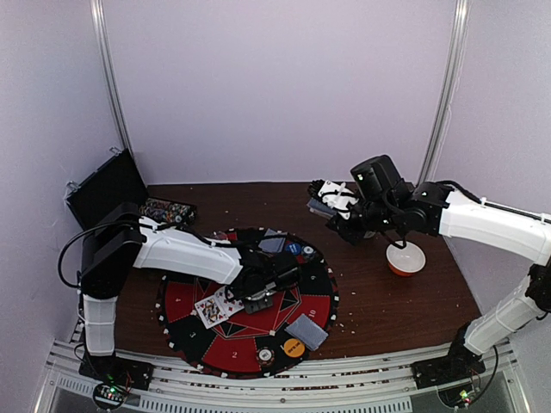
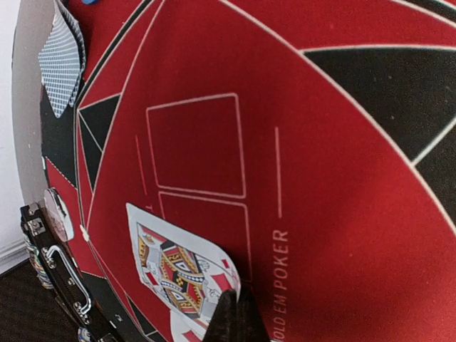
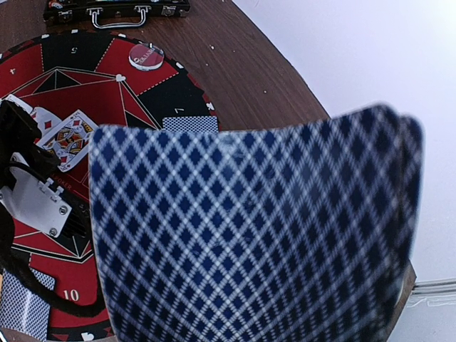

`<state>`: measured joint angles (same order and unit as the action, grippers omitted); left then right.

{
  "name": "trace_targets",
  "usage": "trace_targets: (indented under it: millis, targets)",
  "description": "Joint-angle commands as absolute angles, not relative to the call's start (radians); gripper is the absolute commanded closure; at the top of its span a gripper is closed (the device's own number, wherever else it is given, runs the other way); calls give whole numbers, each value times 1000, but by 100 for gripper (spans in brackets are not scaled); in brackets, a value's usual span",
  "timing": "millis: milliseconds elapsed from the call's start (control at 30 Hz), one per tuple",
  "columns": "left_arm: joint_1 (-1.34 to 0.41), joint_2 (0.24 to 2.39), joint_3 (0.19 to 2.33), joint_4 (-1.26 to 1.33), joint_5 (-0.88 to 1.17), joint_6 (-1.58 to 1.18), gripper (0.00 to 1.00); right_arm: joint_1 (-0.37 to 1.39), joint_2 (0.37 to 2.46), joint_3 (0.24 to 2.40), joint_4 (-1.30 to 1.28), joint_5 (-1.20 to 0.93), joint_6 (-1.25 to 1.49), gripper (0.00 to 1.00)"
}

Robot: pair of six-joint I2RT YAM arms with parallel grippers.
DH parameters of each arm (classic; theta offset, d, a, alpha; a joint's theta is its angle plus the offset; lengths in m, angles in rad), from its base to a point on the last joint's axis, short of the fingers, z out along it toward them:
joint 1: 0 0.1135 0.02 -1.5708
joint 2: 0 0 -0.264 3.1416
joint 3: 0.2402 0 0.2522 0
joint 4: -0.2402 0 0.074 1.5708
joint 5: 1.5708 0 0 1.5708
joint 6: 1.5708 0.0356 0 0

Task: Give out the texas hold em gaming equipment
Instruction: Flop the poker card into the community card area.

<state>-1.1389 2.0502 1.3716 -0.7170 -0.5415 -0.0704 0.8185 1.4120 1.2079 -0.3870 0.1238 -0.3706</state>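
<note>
Well, right pincer point(image 1: 327, 205) clamps bowed deck point(image 3: 249, 228): thin, slippery, bendy; closed left pincer point(image 2: 235, 317) touches card point(image 2: 174, 263) beneath; grip edges.

Round red-and-black felt poker mat point(image 1: 225, 357) lies flat right under the left fingers point(image 2: 229, 319), on a dark brown wooden table point(image 1: 405, 314). White-and-orange bowl point(image 1: 405, 257) stands on bare table off the mat, toward the near edge from the right fingers point(image 1: 337, 194) and somewhat to their right. Black hard case with silver handle point(image 1: 103, 185), lid propped up, is well left of the left fingers, beside the mat's far-left rim. Plain white walls point(image 1: 275, 86) behind. Slotted metal rail point(image 1: 284, 383) along the near edge.
</note>
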Motion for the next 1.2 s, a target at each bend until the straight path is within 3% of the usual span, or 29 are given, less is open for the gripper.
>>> trace_targets:
  millis: [0,700,900,1167]
  targets:
    - [-1137,2040,1405,-739,-441,-132,100,815,1381,1195,-387,141,-365,71]
    - [-1137,2068,1445,-771,-320,-210,100,814,1374,1186,-385,141,-365,71]
    - [-1137,2054,1466,-775,-285,-201,74,813,1371,1190,-387,143,-368,71]
    - [-1136,1982,1484,-756,-158,-134,68,812,1370,1193,-389,153,-369,71]
